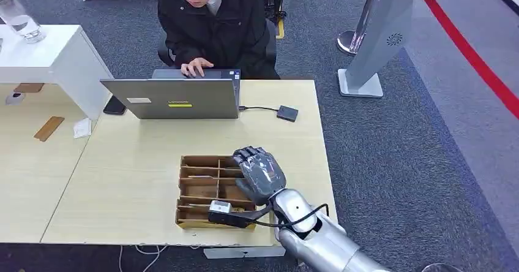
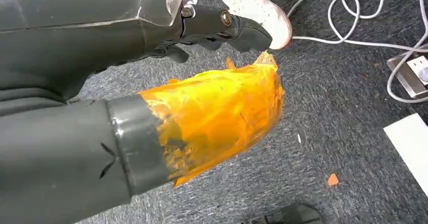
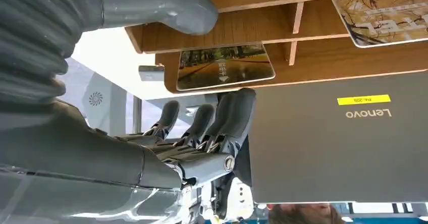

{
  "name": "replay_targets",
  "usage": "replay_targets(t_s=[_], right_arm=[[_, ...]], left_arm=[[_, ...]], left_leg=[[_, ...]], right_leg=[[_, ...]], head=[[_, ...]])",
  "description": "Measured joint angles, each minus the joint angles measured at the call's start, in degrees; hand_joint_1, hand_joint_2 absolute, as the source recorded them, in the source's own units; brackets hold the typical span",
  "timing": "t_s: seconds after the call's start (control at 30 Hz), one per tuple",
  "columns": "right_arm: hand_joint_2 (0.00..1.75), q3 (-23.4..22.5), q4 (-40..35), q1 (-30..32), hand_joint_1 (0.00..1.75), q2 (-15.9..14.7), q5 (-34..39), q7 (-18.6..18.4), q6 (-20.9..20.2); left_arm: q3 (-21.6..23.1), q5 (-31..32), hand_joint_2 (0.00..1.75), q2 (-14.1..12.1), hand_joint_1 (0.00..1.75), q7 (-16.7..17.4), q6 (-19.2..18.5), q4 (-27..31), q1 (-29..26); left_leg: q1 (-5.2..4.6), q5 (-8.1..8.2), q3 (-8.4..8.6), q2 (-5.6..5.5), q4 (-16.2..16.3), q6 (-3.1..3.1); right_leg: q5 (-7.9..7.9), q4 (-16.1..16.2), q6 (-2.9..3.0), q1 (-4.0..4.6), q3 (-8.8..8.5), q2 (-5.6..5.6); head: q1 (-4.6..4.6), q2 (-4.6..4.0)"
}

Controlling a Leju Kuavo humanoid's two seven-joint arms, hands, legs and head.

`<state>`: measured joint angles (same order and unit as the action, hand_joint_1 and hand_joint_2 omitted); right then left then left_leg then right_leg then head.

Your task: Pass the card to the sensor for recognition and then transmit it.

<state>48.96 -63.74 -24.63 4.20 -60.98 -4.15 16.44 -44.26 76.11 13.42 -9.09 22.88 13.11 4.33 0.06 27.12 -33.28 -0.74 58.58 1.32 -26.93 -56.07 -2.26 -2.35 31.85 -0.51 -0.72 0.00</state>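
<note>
A wooden divided card box (image 1: 205, 192) sits at the table's near edge. My right hand (image 1: 260, 171) hovers over its right side, fingers spread, holding nothing. In the right wrist view the fingers (image 3: 227, 118) reach toward a card with a tree-lined road picture (image 3: 224, 66) lying in a compartment, while the thumb (image 3: 166, 4) is over the box wall (image 3: 242, 37). A second card (image 3: 383, 14) lies in another compartment. A small black sensor pad (image 1: 287, 113) lies right of the laptop, wired to it. My left hand (image 2: 202, 82), its thumb wrapped in orange tape, hangs over the carpet, holding nothing.
A grey laptop (image 1: 174, 98) stands behind the box, and a person in a black jacket (image 1: 214, 21) types at it. A white shelf (image 1: 49, 54) with a bottle stands at the far left. A grey stand (image 1: 373, 45) is on the carpet at the right.
</note>
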Motion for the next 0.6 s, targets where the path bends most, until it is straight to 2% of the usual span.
replay_targets(t_s=[0.23,0.3,0.4,0.6], right_arm=[[1.75,0.0,0.02,-0.04,0.8,0.02,0.0,0.0,0.0],[1.75,0.0,0.17,-0.09,0.93,0.09,0.0,0.0,0.0],[1.75,0.0,0.31,-0.29,0.91,0.17,0.04,0.0,0.02],[1.75,0.0,0.44,-0.4,1.12,0.31,0.35,0.0,0.09]], left_arm=[[0.0,0.0,0.0,0.0,0.0,0.0,0.0,0.0,0.01],[0.0,0.0,0.0,0.0,0.0,0.0,0.0,0.0,0.02],[0.0,0.0,0.0,-0.02,0.0,0.0,0.0,0.0,0.04],[0.0,0.0,0.0,0.0,0.0,0.0,0.0,0.0,0.05]], left_leg=[[0.0,0.0,0.0,0.0,0.0,0.0],[0.0,0.0,0.0,0.0,0.0,0.0],[0.0,0.0,0.0,0.0,0.0,0.0],[0.0,0.0,0.0,0.0,0.0,0.0]], right_leg=[[0.0,0.0,0.0,0.0,0.0,0.0],[0.0,0.0,0.0,0.0,0.0,0.0],[0.0,0.0,0.0,0.0,0.0,0.0],[0.0,0.0,0.0,0.0,0.0,0.0]], head=[[0.0,0.0],[0.0,0.0],[-0.02,0.0],[0.0,0.0]])
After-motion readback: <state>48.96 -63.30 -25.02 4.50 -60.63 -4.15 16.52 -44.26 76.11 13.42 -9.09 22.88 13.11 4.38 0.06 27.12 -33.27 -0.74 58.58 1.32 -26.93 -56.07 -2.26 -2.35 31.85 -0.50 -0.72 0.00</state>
